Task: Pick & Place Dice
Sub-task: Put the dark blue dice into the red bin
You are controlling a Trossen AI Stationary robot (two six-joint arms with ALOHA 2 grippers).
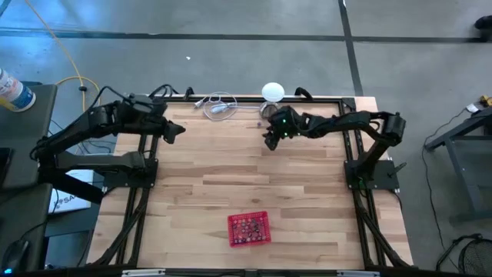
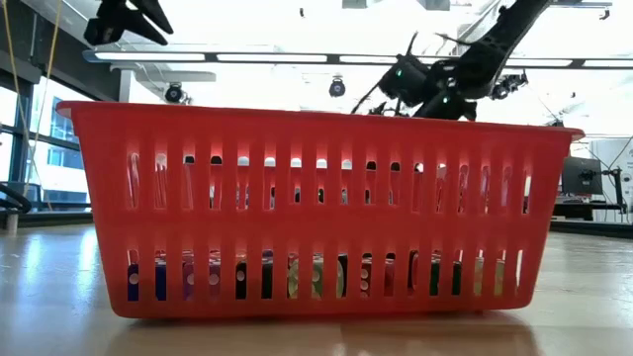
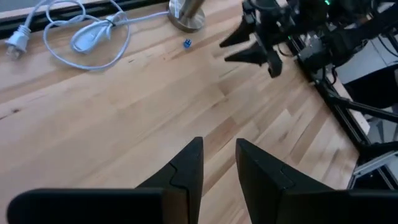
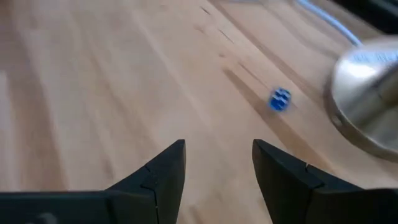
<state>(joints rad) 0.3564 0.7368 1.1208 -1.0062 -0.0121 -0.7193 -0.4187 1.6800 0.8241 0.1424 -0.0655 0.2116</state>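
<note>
A single blue die point(image 4: 279, 99) lies on the wooden table beside the metal base of the white ball-topped stand point(image 4: 367, 87); it also shows small in the left wrist view point(image 3: 187, 43). My right gripper point(image 4: 217, 155) hovers open a little short of it, above the far middle of the table point(image 1: 270, 141), touching nothing. Many more dice point(image 1: 250, 229) lie in the red mesh basket point(image 1: 231, 231) near the front edge. My left gripper point(image 1: 175, 129) is raised at the far left, open point(image 3: 219, 158) and holding nothing.
A white cable with a plug point(image 1: 219, 106) lies coiled on the table's far edge, left of the stand point(image 1: 273, 94). The black frame rails point(image 1: 355, 154) run along both sides. In the low view the basket point(image 2: 316, 208) fills the foreground.
</note>
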